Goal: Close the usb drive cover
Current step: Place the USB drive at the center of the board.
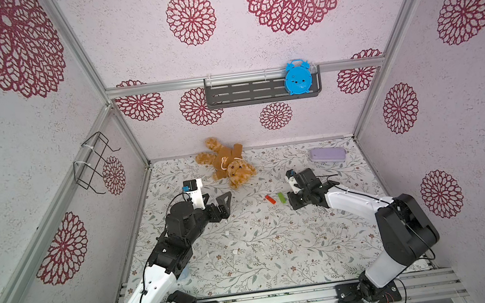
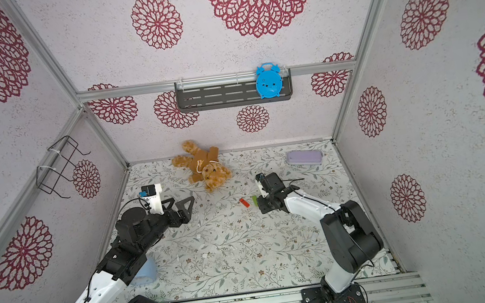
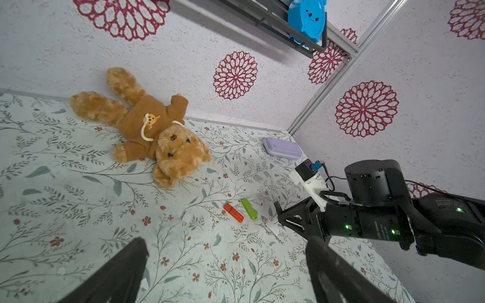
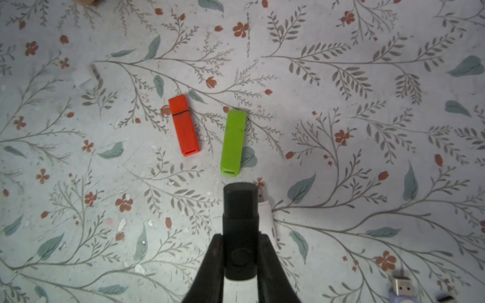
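My right gripper (image 4: pixel 240 236) is shut on a black usb drive (image 4: pixel 240 210) with a round pivot, and the drive sticks out past the fingertips. Close beside it a white drive body (image 4: pixel 266 215) with a bare metal plug lies low on the table (image 3: pixel 269 225). I cannot tell whether the two are joined. A red drive (image 1: pixel 269 199) and a green drive (image 1: pixel 281 198), both capped, lie just ahead of this gripper (image 1: pixel 290 201). My left gripper (image 1: pixel 217 198) hovers open and holds nothing, well left of the drives (image 3: pixel 225 262).
A teddy bear (image 1: pixel 227 163) lies at the back, with a lilac case (image 1: pixel 327 154) at the back right. A blue clock (image 1: pixel 298 76) sits on the wall shelf. A small white cap (image 3: pixel 187 216) lies left of the red drive. Another drive with a bare plug (image 4: pixel 401 288) lies near my right arm.
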Robot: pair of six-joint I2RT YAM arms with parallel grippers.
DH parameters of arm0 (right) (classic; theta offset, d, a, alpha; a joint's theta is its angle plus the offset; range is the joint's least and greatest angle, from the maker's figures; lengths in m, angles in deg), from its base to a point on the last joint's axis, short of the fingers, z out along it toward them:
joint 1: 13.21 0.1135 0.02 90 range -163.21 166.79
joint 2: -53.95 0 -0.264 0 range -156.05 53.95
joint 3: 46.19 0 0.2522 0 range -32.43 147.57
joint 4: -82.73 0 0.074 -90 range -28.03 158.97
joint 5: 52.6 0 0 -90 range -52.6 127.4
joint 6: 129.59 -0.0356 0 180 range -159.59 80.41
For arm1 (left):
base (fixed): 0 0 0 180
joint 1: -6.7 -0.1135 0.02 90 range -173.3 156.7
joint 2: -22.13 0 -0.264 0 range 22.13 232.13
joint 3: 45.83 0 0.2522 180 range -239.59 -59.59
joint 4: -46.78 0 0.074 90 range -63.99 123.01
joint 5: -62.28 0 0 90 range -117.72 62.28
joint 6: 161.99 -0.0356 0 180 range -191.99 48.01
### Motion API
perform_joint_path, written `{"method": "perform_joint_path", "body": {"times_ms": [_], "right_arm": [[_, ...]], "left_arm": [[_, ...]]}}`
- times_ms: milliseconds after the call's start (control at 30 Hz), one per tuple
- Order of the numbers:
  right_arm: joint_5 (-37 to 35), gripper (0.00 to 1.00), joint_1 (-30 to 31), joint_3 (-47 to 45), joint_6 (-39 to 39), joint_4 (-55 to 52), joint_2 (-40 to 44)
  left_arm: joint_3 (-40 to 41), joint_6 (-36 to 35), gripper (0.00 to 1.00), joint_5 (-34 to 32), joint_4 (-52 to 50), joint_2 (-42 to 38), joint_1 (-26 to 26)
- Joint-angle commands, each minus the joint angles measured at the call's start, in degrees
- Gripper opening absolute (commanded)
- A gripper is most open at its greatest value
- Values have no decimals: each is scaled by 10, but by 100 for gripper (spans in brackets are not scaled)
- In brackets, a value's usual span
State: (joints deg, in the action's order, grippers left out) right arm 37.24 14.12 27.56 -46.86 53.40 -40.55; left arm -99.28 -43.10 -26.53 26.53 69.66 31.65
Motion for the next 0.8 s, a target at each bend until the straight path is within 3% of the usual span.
{"method": "perform_joint_path", "body": {"times_ms": [0,367,633,767], "right_arm": [[-5,21,-24,44,-10,-29,-34],[1,22,-45,152,8,-72,-157],[-1,26,-46,178,15,-99,-187],[3,31,-46,179,19,-102,-185]], "left_arm": [[13,-7,97,-40,-2,-17,-6],[15,-22,97,-81,-32,-36,-10],[13,-22,97,-72,-31,-21,-11],[-5,-9,97,-109,-69,2,-14]]}}
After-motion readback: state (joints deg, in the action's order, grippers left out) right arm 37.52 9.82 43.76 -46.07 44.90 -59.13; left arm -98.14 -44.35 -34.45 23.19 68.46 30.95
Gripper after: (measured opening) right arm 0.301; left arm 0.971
